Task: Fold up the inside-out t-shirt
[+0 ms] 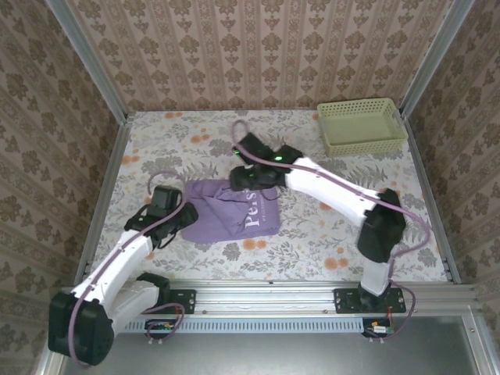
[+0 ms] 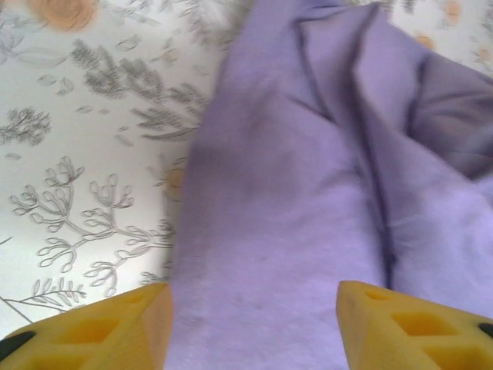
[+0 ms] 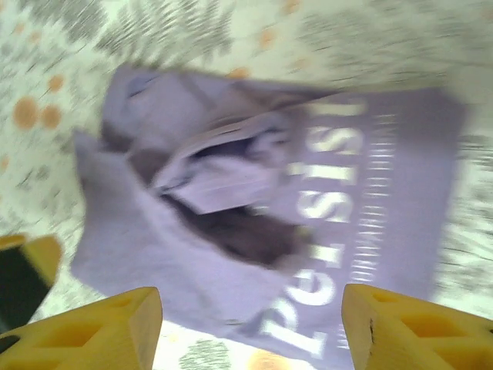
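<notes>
From above: seeing the inside-out t-shirt lying as a flattened lavender bundle, white lettering showing, on the floral table, well apart from the pale green basket. Finding the right gripper hanging over the shirt edge nearer that basket, and the left gripper sitting at the edge farthest from the basket (too small here for judging either claw).

From the left wrist: looking down on the left gripper, yellow fingers standing spread wide, pinching nothing, with creased t-shirt fabric lying flat beneath the gap.

From the right wrist (blurred): seeing the right gripper likewise spread apart, fingers gripping nothing, hanging above the t-shirt, with rumpled layers beside the lettering.
</notes>
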`<state>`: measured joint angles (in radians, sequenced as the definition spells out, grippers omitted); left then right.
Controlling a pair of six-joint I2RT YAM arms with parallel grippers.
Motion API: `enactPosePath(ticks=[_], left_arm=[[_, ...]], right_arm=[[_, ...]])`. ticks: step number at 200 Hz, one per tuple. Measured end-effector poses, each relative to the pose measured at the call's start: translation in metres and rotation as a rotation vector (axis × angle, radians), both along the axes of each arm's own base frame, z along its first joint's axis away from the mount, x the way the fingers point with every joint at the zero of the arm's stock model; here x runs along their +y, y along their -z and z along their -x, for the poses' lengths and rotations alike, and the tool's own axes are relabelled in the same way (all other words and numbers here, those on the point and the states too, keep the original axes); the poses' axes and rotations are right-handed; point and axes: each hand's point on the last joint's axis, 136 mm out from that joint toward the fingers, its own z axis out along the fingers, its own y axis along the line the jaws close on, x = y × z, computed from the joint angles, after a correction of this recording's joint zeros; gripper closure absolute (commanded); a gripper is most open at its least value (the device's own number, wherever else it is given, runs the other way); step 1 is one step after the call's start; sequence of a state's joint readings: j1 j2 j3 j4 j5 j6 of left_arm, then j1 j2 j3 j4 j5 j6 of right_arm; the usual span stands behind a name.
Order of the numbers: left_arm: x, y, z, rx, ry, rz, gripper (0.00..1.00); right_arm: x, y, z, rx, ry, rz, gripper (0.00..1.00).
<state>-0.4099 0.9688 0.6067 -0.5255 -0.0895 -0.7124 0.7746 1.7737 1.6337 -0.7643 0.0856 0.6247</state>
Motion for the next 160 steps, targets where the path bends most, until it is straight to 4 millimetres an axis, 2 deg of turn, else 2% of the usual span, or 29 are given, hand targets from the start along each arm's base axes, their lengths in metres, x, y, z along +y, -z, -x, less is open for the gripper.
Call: enactPosePath(ticks=[18,39,51,64,86,103,119,148,160], left_arm=[[-0.038,-0.019,-0.002,-0.009,0.127,-0.081,0.17],[-0.088,-0.034,-0.007,-0.031,0.243,-0.167,0.09],[-0.114,-0.037,-0.01,-0.037,0.293,-0.219,0.06],[-0.139,-0.034,-0.015,-0.033,0.331,-0.272,0.03],[-0.169,-0.018,-0.029,-0.009,0.361,-0.351,0.04],[-0.178,-0.002,-0.04,0.024,0.358,-0.416,0.09],[-0.173,0.012,-0.044,0.056,0.344,-0.474,0.18],[-0.15,0.023,-0.043,0.094,0.306,-0.541,0.46],[-0.131,0.026,-0.04,0.103,0.265,-0.551,0.57]], right_arm=[[-0.047,0.015,-0.006,-0.017,0.1,0.038,0.35],[-0.082,0.061,0.006,0.037,0.152,0.097,0.35],[-0.091,0.087,0.016,0.084,0.158,0.113,0.35],[-0.095,0.107,0.024,0.122,0.166,0.103,0.35],[-0.095,0.12,0.028,0.143,0.181,0.065,0.34],[-0.089,0.12,0.022,0.131,0.193,0.023,0.34],[-0.087,0.121,0.016,0.119,0.207,-0.008,0.34],[-0.083,0.132,0.011,0.129,0.215,-0.024,0.34],[-0.081,0.14,0.011,0.143,0.215,-0.021,0.34]])
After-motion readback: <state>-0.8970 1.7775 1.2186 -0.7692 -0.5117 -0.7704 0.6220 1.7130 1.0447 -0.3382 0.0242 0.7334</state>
